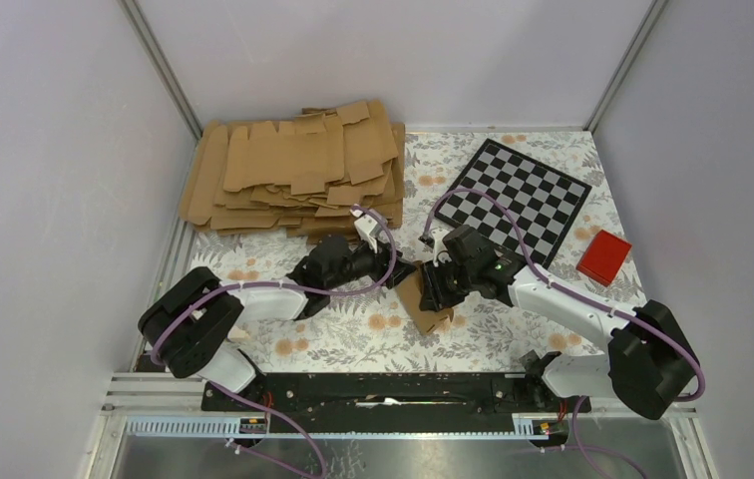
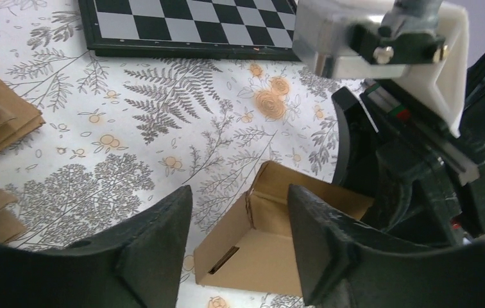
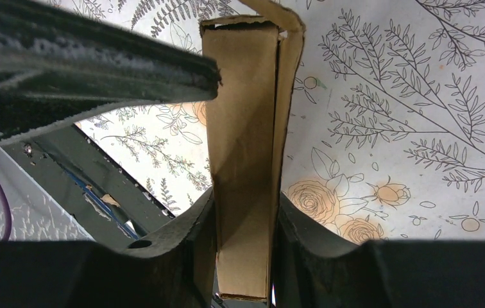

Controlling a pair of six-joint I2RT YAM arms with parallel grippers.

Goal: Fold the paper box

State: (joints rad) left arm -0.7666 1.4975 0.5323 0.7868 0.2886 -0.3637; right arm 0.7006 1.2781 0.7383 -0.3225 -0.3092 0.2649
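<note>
We grasp the box [image 3: 240,115], already a sleeve, in our right hand [image 3: 245,212]; left hand [image 2: 240,196] is released; ends not yet closed.

Overhead from behind, wrist views close, all sharing the paper box [image 1: 423,304]

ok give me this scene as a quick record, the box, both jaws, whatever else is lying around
paper box: partly folded, open end facing the left arm
right jaws: shut on the paper box
left jaws: open, at the box's open end, contact unclear
elsewhere: pile of flat cardboard blanks, chessboard, red block
</note>
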